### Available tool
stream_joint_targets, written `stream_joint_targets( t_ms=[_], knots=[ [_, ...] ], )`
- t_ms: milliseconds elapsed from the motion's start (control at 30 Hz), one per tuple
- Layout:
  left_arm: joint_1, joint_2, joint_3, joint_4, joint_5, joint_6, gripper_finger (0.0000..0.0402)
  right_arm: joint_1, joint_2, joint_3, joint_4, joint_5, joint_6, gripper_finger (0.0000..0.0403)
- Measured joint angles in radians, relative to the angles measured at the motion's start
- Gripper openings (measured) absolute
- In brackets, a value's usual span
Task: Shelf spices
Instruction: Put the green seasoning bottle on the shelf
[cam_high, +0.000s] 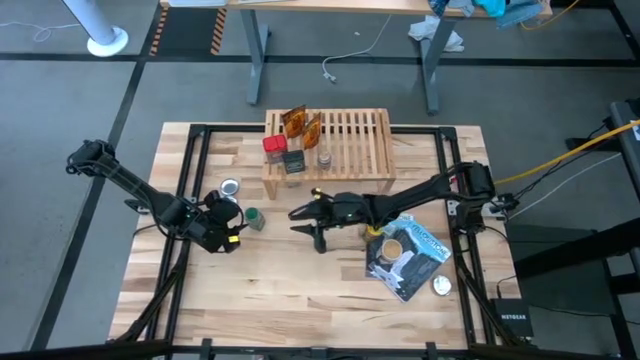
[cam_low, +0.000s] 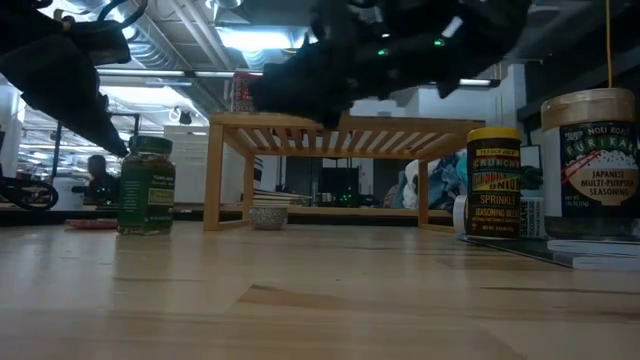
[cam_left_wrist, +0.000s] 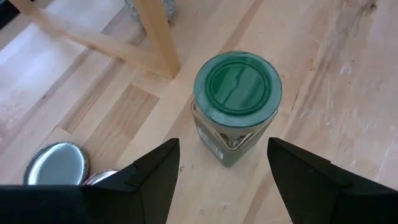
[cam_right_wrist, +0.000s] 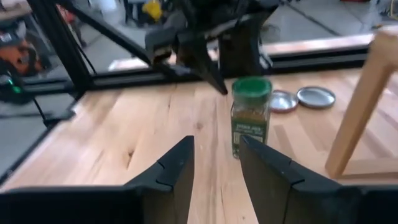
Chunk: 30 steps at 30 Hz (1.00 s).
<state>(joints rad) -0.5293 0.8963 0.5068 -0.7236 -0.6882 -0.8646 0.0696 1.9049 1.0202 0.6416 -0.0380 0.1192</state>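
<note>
On the counter (cam_high: 300, 290) the green-capped jar (cam_high: 254, 218) stands upright just ahead of the left hand (cam_high: 236, 222) — fingers spread, holding nothing — nearer than the right hand (cam_high: 297, 221).

High view: straight down over whole table (cam_high: 300, 290), both arms in frame. Low view: table-top height, level across, shelf (cam_low: 345, 135) mid-distance, room behind. Your left wrist cam: steep down, close on green-capped jar (cam_left_wrist: 236, 93). Right wrist cam: low, shallow, same jar farther off. All four views share that jar.
</note>
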Motion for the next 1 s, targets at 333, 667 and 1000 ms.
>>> stream_joint_targets(
  t_ms=[333,667,1000],
  knots=[
    [0.000,0.000,0.000,0.018,-0.001,0.001,0.0237,0.000,0.133,0.169,-0.097,0.000,-0.024,0.0134],
    [0.000,0.000,0.000,0.066,0.000,0.046,0.0237,0.000,0.177,0.214,-0.100,0.000,-0.025,0.0134],
    [0.000,0.001,0.000,0.159,0.022,0.116,0.0237,0.001,0.177,0.214,-0.100,0.002,-0.024,0.0134]
  ],
)
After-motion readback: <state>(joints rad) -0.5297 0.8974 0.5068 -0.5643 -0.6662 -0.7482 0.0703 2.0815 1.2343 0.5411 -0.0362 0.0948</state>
